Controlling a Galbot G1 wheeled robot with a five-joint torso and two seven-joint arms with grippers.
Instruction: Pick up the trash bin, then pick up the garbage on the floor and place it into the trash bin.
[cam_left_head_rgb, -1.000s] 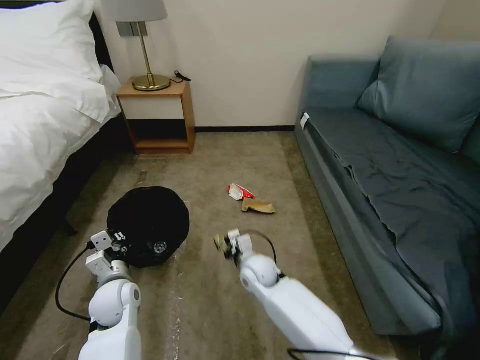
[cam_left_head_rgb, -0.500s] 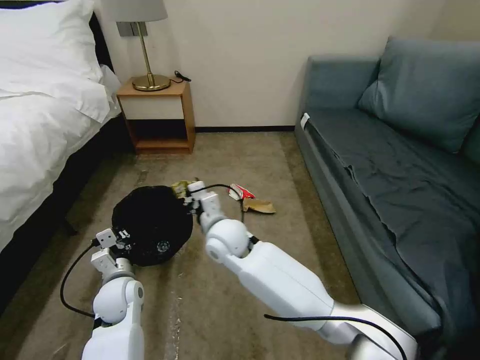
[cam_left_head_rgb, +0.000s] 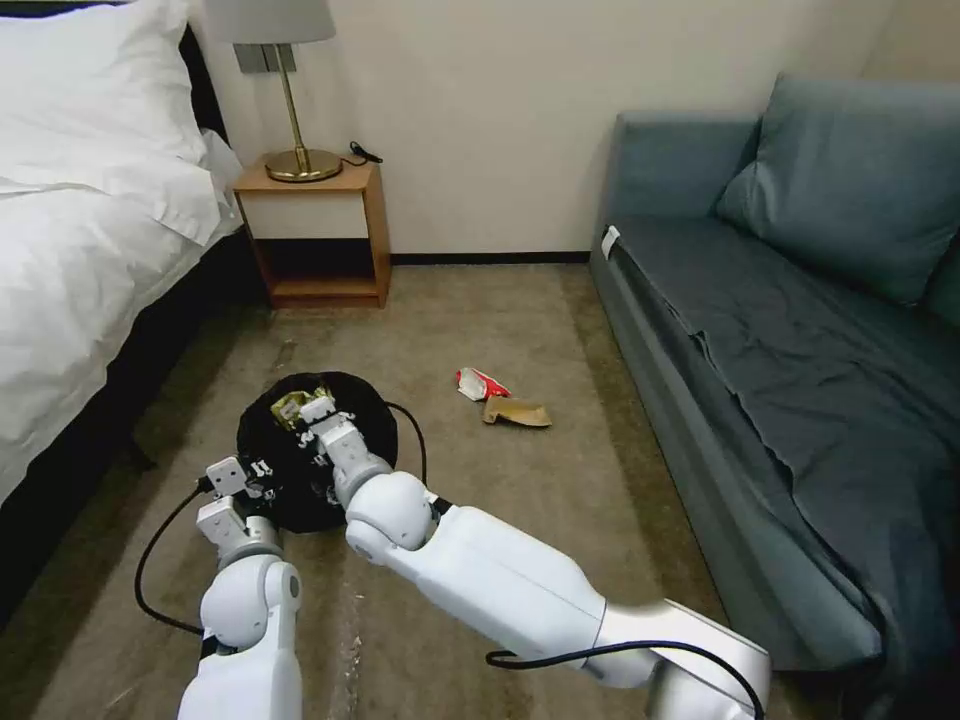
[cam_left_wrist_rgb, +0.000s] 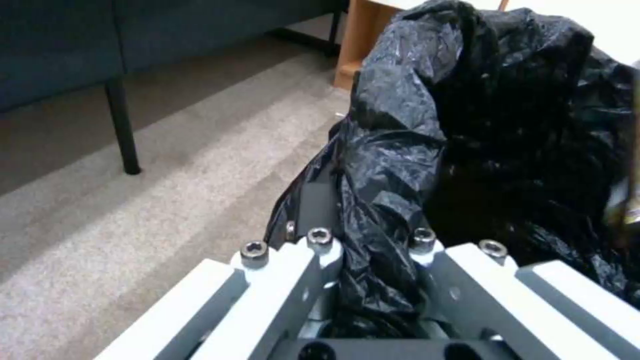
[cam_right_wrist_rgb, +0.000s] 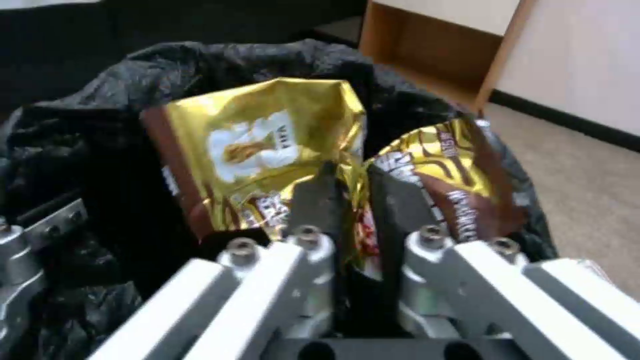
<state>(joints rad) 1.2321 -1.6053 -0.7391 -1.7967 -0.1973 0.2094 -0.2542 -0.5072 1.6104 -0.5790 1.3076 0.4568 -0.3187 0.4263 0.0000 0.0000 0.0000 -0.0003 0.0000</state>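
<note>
Left claw (cam_left_head_rgb: 262, 468) clamped on bin (cam_left_head_rgb: 372, 418) liner at near rim, bin held just off the bed side. Right claw (cam_left_head_rgb: 305, 406) over bin mouth, opening on gold wrapper (cam_right_wrist_rgb: 267, 145); not yet dropped. Bin pickup looks done. Farther out on carpet: red-white wrapper (cam_left_head_rgb: 480, 383) and tan scrap (cam_left_head_rgb: 517, 411) touching, left to collect.

Right tool (cam_right_wrist_rgb: 350, 185) opening, arm outstretched; left tool (cam_left_wrist_rgb: 370, 240) clenched.
</note>
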